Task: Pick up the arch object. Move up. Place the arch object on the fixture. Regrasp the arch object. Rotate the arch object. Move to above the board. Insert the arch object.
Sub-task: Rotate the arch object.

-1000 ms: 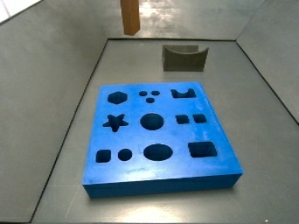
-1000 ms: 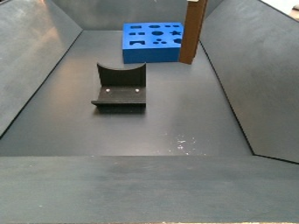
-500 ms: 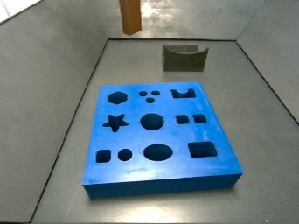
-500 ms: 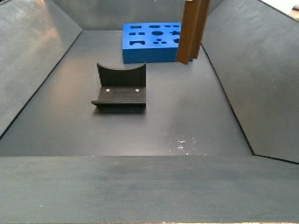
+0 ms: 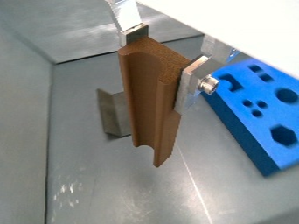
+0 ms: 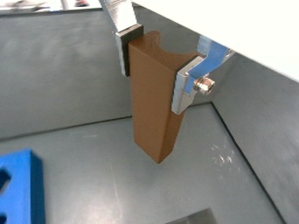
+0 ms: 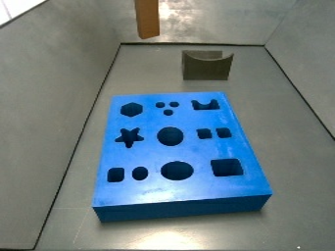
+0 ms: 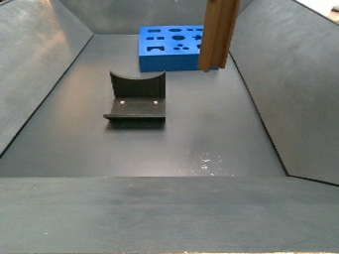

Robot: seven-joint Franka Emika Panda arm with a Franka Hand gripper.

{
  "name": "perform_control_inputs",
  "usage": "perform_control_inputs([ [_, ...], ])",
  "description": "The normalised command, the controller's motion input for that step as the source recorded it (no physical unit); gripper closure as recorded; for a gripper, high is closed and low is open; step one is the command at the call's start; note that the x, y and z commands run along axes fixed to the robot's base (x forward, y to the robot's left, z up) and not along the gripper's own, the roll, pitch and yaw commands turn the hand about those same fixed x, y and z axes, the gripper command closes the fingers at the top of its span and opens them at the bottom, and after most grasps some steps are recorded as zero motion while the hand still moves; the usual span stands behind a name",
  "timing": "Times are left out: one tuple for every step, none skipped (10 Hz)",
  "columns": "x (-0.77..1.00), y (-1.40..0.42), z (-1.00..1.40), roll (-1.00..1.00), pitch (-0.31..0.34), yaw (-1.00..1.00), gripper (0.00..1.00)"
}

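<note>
The arch object [image 5: 152, 105] is an orange-brown bar hanging upright in the air. My gripper [image 5: 163, 59] is shut on its upper end, one silver finger on each side, as both wrist views show [image 6: 158, 68]. In both side views only the bar shows [image 7: 145, 18] [image 8: 219, 35]; it runs out of the top of the frame and the gripper is out of view. The dark fixture [image 7: 206, 65] [image 8: 137, 97] stands on the floor, apart from the bar and bare on top. The blue board [image 7: 157, 154] [image 8: 166, 62] lies flat with its cutouts unfilled.
Sloping grey walls [image 7: 59, 88] close in the floor on all sides. In a wrist view the fixture [image 5: 111, 114] stands behind the hanging bar and the board [image 5: 239, 136] lies off to one side. The fixture's corner [image 6: 17, 188] also shows beneath the bar.
The arch object, still held, has stayed in the same place. The fixture and the board have not moved.
</note>
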Motion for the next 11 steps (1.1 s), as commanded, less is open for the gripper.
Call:
perform_control_inputs([
  [0.0, 0.01, 0.0, -0.08, 0.067, -1.0, 1.0],
  [0.0, 0.01, 0.01, -0.09, 0.073, -1.0, 1.0],
  [0.01, 0.01, 0.01, -0.11, 0.09, -1.0, 1.0],
  [0.01, 0.01, 0.01, -0.14, 0.109, -1.0, 1.0],
  [0.01, 0.02, 0.01, -0.16, 0.123, -0.8, 1.0],
  [0.01, 0.02, 0.01, -0.16, 0.122, -0.57, 1.0],
  [0.02, 0.02, 0.02, -0.16, 0.119, -0.39, 1.0],
  [0.02, 0.02, 0.02, -0.15, 0.115, -0.26, 1.0],
  [0.0, 0.0, -1.0, -0.15, 0.113, -0.18, 1.0],
  [0.01, 0.0, -1.0, -0.15, 0.087, -0.12, 1.0],
  [0.03, 0.0, -1.0, -0.15, 0.045, -0.09, 1.0],
])
